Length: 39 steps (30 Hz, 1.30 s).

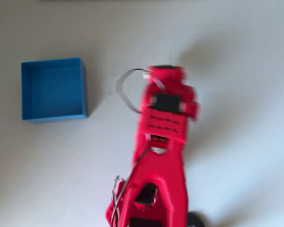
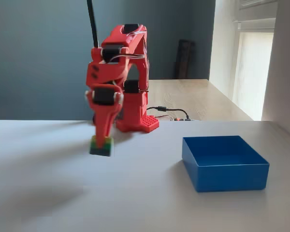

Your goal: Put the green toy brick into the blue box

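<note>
Arm, overhead view: the red arm (image 1: pixel 163 142) is motion-blurred along its whole length; its base is cut off by the bottom edge.
Gripper, overhead view: hidden beneath the arm's upper body; the jaws cannot be made out.
Gripper, fixed view: the gripper (image 2: pixel 102 137) is blurred; where the fingers end and the brick begins cannot be told exactly.
Green toy brick: the green toy brick (image 2: pixel 101 145) is smeared by motion in the fixed view; studs are not distinguishable, and its top is covered by the fingers.
Blue box: in the fixed view the near wall of the blue box (image 2: pixel 232 176) hides part of the floor.
</note>
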Motion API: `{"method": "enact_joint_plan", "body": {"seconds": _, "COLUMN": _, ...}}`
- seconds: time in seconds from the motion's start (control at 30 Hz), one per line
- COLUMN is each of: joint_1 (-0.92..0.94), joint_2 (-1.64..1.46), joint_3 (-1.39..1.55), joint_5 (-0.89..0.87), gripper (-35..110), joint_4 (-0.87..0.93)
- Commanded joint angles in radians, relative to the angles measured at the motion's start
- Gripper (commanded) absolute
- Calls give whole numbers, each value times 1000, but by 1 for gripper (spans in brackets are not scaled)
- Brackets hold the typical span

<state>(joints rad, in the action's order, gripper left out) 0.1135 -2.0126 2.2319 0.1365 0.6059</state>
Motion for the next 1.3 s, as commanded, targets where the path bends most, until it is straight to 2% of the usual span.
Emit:
{"method": "enact_joint_plan", "body": {"seconds": 0.0, "joint_1": -195, "joint_2": -23, "joint_3": -41, "joint_5": 11, "gripper": 0, "joint_4": 11}}
{"method": "enact_joint_plan", "body": {"seconds": 0.2, "joint_1": -425, "joint_2": -21, "joint_3": -103, "joint_5": 55, "gripper": 0, "joint_4": 11}}
{"method": "enact_joint_plan", "body": {"seconds": 0.4, "joint_1": -555, "joint_2": -21, "joint_3": -186, "joint_5": 117, "gripper": 0, "joint_4": 12}}
{"method": "enact_joint_plan", "body": {"seconds": 0.57, "joint_1": -615, "joint_2": -21, "joint_3": -198, "joint_5": 146, "gripper": 0, "joint_4": 12}}
{"method": "enact_joint_plan", "body": {"seconds": 1.07, "joint_1": -672, "joint_2": -20, "joint_3": -11, "joint_5": 86, "gripper": 0, "joint_4": -12}}
{"method": "enact_joint_plan", "body": {"seconds": 1.27, "joint_1": -676, "joint_2": -20, "joint_3": -12, "joint_5": 72, "gripper": 21, "joint_4": -12}}
